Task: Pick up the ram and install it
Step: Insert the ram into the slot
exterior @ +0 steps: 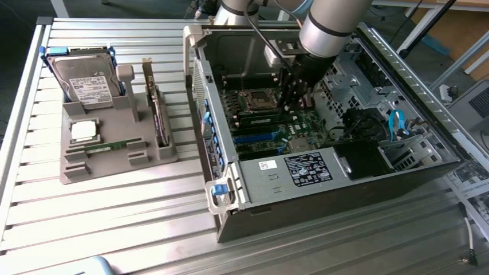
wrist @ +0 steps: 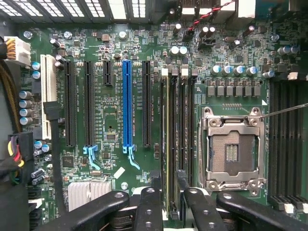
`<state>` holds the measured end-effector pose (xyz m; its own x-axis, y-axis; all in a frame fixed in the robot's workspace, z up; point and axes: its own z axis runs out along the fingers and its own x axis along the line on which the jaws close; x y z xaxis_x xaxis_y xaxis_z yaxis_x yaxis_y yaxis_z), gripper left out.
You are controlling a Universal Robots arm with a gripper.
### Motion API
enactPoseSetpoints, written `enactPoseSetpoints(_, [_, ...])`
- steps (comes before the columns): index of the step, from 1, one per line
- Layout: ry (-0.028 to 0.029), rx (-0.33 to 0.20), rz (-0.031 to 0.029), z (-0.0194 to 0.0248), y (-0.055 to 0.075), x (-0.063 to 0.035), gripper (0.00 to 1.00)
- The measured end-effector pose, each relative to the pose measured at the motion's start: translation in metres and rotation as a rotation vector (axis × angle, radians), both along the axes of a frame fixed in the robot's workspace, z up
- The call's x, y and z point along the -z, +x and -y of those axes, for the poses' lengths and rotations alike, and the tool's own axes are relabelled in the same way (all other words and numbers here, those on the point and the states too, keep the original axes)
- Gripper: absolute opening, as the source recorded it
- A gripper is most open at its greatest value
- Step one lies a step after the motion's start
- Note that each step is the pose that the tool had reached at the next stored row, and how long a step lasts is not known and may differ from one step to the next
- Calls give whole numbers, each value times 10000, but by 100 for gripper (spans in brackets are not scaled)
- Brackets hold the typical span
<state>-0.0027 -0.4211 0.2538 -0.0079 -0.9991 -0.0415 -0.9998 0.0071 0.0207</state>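
Observation:
The ram (exterior: 103, 147) is a thin green stick standing in a memory slot on the motherboard, inside the computer case (exterior: 252, 197). My gripper (exterior: 292, 103) is right at it, lowered inside the open case over the motherboard. In the wrist view the gripper (wrist: 168, 186) stands open, with its dark fingers (wrist: 154, 190) on either side of the black memory slots (wrist: 178, 130) beside the empty processor socket (wrist: 232, 149). I see nothing held between the fingers.
A grey tray outside the case holds another green stick, a hard drive (exterior: 84, 80), a square silver processor (exterior: 82, 130) and an upright dark card (exterior: 157, 114). Inside the case are a blue expansion slot (wrist: 127, 106), cables (exterior: 395, 126) and metal walls close around the arm.

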Motion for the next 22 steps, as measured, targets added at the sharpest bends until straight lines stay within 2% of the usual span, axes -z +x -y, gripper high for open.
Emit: enactPoseSetpoints(22, [1, 0, 0, 0, 0, -374, 25])
